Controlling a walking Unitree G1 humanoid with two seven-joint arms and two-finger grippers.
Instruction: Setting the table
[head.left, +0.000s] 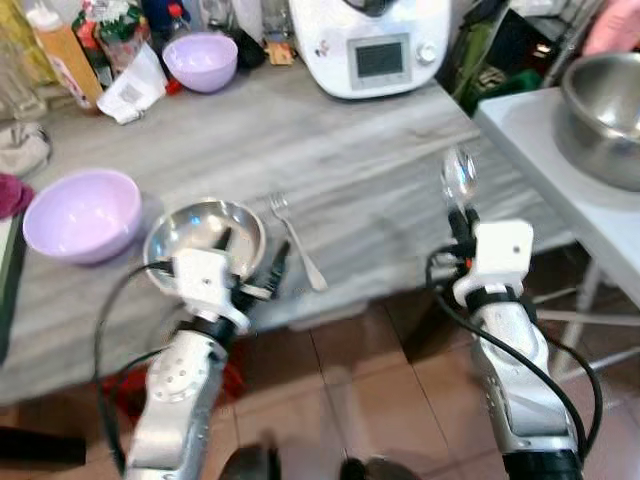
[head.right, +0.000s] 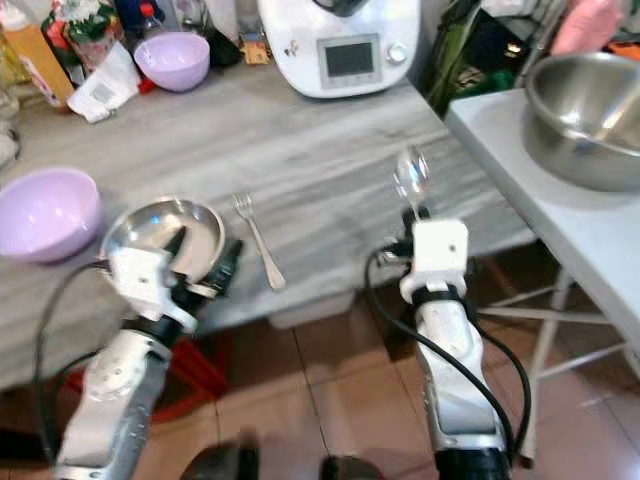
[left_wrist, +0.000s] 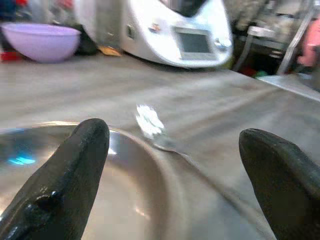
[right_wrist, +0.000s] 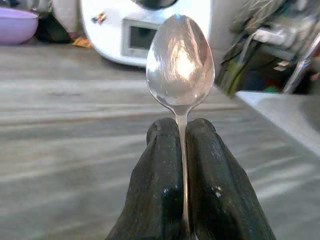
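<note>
So the spoon (right_wrist: 180, 60) is pinched tight by its handle in the right gripper (right_wrist: 181, 150), bowl end sticking out past the fingertips, hanging over the grey table (head.left: 380, 160) near its front edge at about 3 o'clock. The fork (head.left: 296, 240) lies flat at the middle front, just beside the steel plate (head.left: 205, 232), at 3 o'clock of it. The left gripper (left_wrist: 175, 150) sits spread wide over that plate's rim. A lilac bowl (head.left: 80, 214) is further out at 9, and a white kitchen machine (head.left: 370, 45) at 12.
</note>
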